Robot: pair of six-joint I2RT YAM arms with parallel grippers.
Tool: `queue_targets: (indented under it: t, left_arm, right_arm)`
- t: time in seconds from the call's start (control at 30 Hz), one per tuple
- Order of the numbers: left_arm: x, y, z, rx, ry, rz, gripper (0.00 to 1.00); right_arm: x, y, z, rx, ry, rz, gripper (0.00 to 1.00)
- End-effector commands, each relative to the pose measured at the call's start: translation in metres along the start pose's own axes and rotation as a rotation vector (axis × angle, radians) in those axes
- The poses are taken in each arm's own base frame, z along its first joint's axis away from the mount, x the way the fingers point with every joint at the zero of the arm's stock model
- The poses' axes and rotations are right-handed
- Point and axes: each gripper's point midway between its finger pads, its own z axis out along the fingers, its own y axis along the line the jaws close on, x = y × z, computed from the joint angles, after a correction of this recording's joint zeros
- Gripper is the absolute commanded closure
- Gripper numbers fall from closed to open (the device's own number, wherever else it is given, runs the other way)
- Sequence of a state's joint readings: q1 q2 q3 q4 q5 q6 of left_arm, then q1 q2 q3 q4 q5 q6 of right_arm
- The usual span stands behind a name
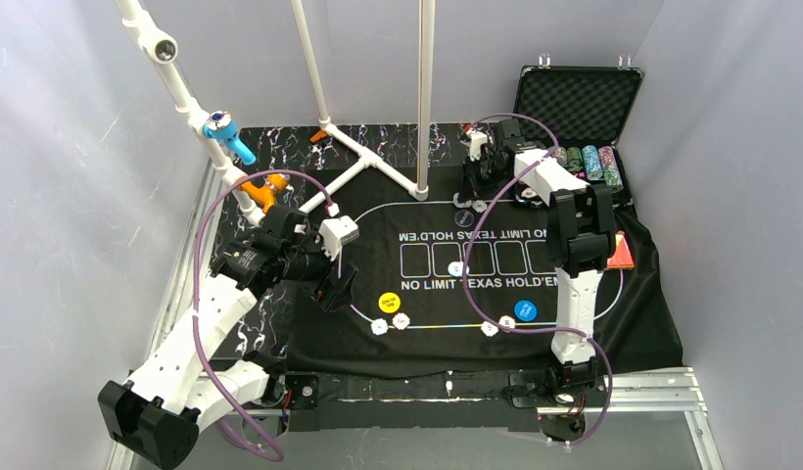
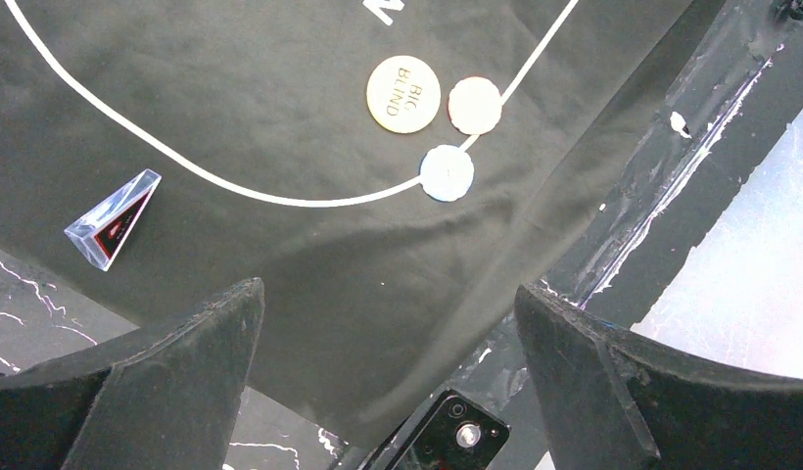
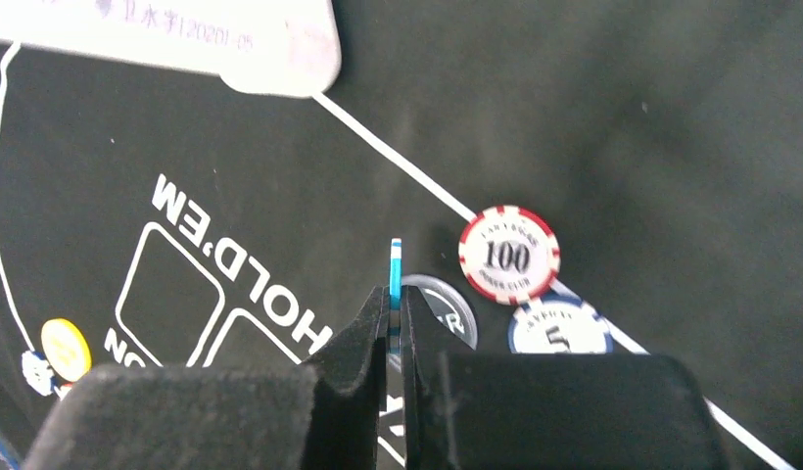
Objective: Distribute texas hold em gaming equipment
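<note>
Pinching a teal-and-white chip [image 3: 396, 262] on its edge, the right hand [image 3: 396, 305] is clenched tight out over the far curve of the black felt mat [image 3: 593, 117]. The chip stands upright between the fingertips, its top poking clear and its lower part hidden by the pads. On the mat beneath, a red-and-white 100 chip [image 3: 508, 255] sits right on the white line. A blue-and-white chip [image 3: 559, 328] lies just beside it, and a dark disc [image 3: 439, 305] is half hidden behind the fingers.

Over to the left hand [image 2: 388, 294]: released, jaws spread wide, holding nothing, hanging above the near-left bend of the line. Below it the Big Blind disc [image 2: 403, 94] lies flat inside the line with a pale chip [image 2: 474, 105] touching its side. A second pale chip [image 2: 447, 172] is planted on the line itself. A clear wedge [image 2: 114, 217] with red and black inside rests near the mat's edge, well apart from those three.

From above, a blue disc [image 1: 525, 310] lies at the near-right bend with a white chip [image 1: 490, 328] close by. Another white chip [image 1: 455, 267] sits among the printed boxes. The open case [image 1: 579, 103] at the far right corner of the worktop holds rows of stacked chips [image 1: 586, 162].
</note>
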State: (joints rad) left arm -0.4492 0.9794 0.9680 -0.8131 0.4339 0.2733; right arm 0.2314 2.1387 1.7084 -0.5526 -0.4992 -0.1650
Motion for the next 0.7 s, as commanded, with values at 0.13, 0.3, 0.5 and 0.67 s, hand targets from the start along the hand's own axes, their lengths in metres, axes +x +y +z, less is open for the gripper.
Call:
queue_targets:
  t: [0.13,0.3,0.5,0.67]
  left_arm:
    - [0.004,-0.006,-0.001,0.020,-0.010,0.021,0.01]
    - [0.005,-0.006,0.000,0.023,-0.006,0.020,0.01]
    - [0.005,-0.006,0.000,0.024,-0.008,0.022,0.01]
    - [0.004,-0.006,-0.001,0.026,-0.010,0.023,0.01]
  right_arm:
    - [-0.027,0.026,0.023,-0.109,-0.051,0.004,0.96]
    - [-0.021,0.027,0.035,-0.102,-0.027,-0.001,0.92]
    - [-0.014,0.019,0.041,-0.061,0.014,-0.001,0.76]
    - [-0.021,0.015,0.030,-0.014,0.017,-0.023,0.61]
